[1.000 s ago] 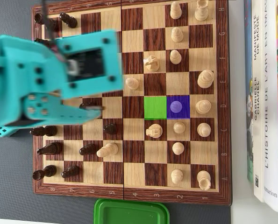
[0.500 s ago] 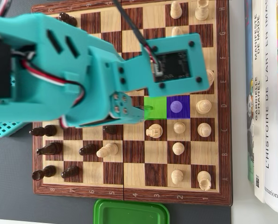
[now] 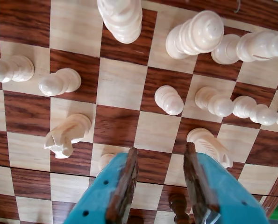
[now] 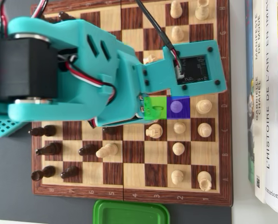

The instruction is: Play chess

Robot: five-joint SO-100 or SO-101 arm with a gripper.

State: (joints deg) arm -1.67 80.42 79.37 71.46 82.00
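In the wrist view my gripper (image 3: 160,150) is open, its teal jaws with brown pads (image 3: 124,182) spread over the wooden chessboard (image 3: 115,126). A dark piece (image 3: 178,205) stands low between the fingers, untouched. A white knight (image 3: 209,144) stands right beside the right finger, and a white pawn (image 3: 106,161) is half hidden by the left finger. A white pawn (image 3: 169,99) and another white knight (image 3: 64,137) stand further ahead. In the overhead view the teal wrist housing (image 4: 190,70) hides the gripper. A green square (image 4: 153,106) and a purple square (image 4: 178,106) are marked on the board.
In the overhead view white pieces (image 4: 178,149) fill the board's right side and dark pieces (image 4: 47,149) the left. Books (image 4: 269,93) lie along the right edge. A green lid (image 4: 129,212) sits below the board. The arm's body (image 4: 50,74) covers the upper left.
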